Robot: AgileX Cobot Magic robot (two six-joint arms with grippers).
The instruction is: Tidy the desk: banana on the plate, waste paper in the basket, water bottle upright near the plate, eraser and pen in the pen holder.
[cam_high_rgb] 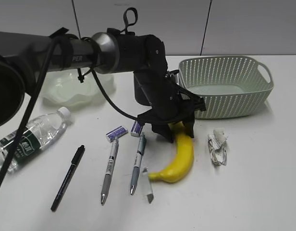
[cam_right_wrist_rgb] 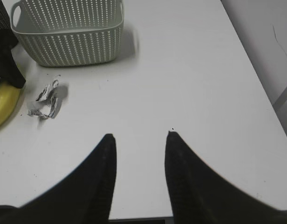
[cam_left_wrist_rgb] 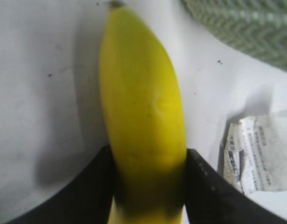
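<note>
Banana (cam_high_rgb: 179,159): lying on the table (cam_high_rgb: 263,192), near the basket (cam_high_rgb: 225,86).
Handling: we are judging it soft, curved, bruisable; gripping mid-body.
Left fingers (cam_left_wrist_rgb: 83,196): straddling banana; grip unclear.
Right fingers (cam_right_wrist_rgb: 99,172): spread, empty.

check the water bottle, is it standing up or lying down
Lying down: the water bottle rests on its side on the desk, cap pointing toward the plate.
</note>
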